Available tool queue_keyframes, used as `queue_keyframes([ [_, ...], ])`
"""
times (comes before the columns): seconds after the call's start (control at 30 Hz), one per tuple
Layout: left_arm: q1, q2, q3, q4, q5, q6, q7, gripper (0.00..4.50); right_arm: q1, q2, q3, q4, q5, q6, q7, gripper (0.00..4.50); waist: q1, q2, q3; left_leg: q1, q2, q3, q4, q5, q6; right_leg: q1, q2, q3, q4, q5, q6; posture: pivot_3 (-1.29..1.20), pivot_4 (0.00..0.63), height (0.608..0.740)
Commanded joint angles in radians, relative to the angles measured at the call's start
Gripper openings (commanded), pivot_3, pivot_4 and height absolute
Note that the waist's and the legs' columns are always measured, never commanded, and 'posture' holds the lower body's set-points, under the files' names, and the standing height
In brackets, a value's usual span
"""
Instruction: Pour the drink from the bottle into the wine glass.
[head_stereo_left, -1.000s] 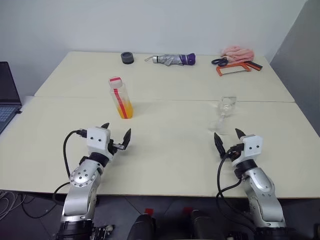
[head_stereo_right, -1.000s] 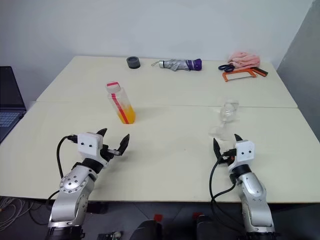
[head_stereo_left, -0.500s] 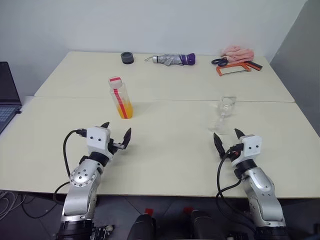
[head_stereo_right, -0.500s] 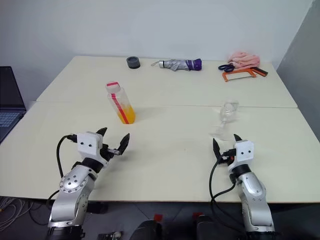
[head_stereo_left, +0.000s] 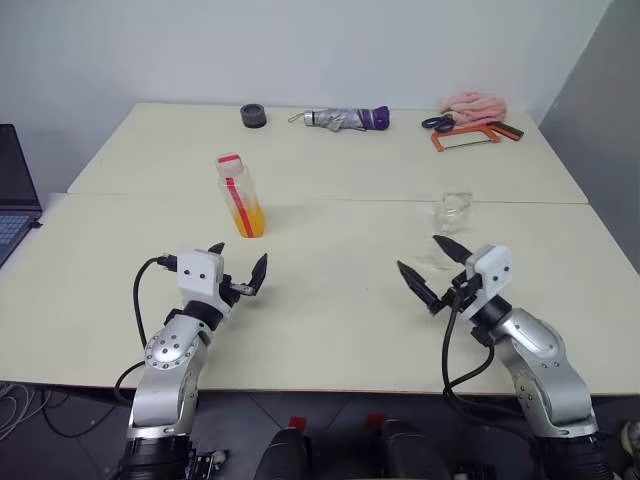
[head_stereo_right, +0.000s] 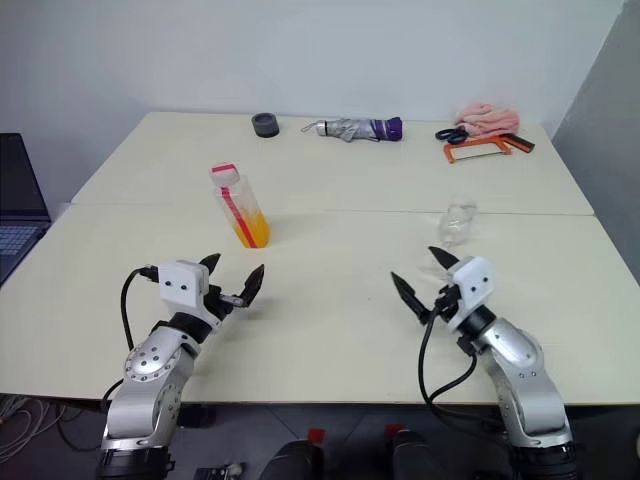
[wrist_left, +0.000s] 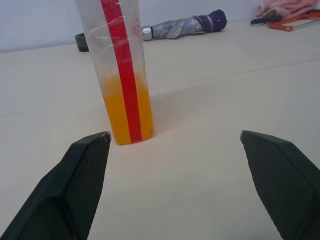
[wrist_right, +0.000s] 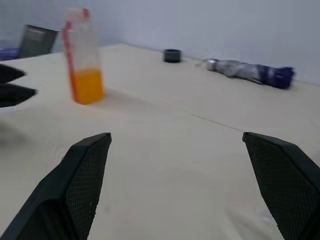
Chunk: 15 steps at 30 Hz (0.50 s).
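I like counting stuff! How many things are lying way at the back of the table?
4 for sure: a dark round roll, a folded umbrella, a pink cloth and an orange-framed saw at the far right. Scissors may hide beside the cloth.

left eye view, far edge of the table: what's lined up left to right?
Black roll of tape → folded umbrella → scissors → orange hacksaw, with a pink cloth lying just behind the scissors and saw.
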Motion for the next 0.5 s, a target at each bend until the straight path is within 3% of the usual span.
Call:
queue_keyframes([
  [0.03, -0.055, 0.012, 0.009, 0.007, 0.044, 0.021, 0.054, 4.44, -0.046, -0.021, 0.034, -0.068, 0.045, 0.089, 0.036, 4.50, 0.000, 0.000, 0.000, 0.000, 0.000, 0.000, 0.000, 0.000, 0.000, 0.000, 0.000, 0.000, 0.000, 0.000, 0.000, 0.00, 0.150, 0.740],
  [0.23, -0.165, 0.006, -0.007, 0.042, 0.077, 0.099, 0.102, 4.44, -0.119, -0.026, 0.041, -0.118, 0.149, 0.322, 0.012, 4.50, 0.000, 0.000, 0.000, -0.001, -0.001, -0.001, 0.000, 0.000, 0.000, 0.000, 0.000, -0.001, 0.000, 0.000, 0.000, 0.00, 0.150, 0.740],
  [0.5, -0.274, -0.014, 0.000, 0.114, 0.088, 0.127, 0.149, 4.44, -0.164, -0.028, 0.067, -0.099, 0.124, 0.317, 0.035, 4.50, 0.001, 0.000, 0.000, -0.001, -0.004, -0.002, 0.000, 0.000, 0.000, 0.000, -0.002, -0.001, 0.000, 0.000, 0.000, 0.00, 0.150, 0.740],
])
